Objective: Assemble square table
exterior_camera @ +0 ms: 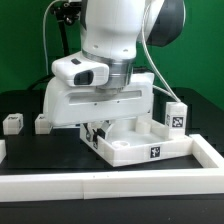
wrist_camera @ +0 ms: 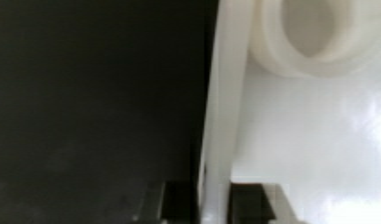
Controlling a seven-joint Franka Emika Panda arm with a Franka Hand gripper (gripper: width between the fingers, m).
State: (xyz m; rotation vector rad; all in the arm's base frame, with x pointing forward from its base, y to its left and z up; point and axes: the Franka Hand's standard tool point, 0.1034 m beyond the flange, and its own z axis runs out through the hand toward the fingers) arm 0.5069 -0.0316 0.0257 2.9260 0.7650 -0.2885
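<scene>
The white square table top (exterior_camera: 130, 146) lies on the black table with a tag on its front edge. A chunky white leg (exterior_camera: 177, 116) with a tag stands on its front right corner. My gripper (exterior_camera: 95, 131) is low at the top's left edge. In the wrist view the top (wrist_camera: 311, 130) shows as a thin white edge running between my two dark fingers (wrist_camera: 254, 205), and my gripper (wrist_camera: 212, 200) is shut on that edge. A round white leg base (wrist_camera: 320, 40) shows further along the top. Two loose legs (exterior_camera: 12, 122) (exterior_camera: 42, 123) stand on the exterior view's left.
Long white L-shaped rails (exterior_camera: 110, 186) border the front and the exterior view's right (exterior_camera: 210, 150). A green wall stands behind. The arm's white body hides the top's rear part.
</scene>
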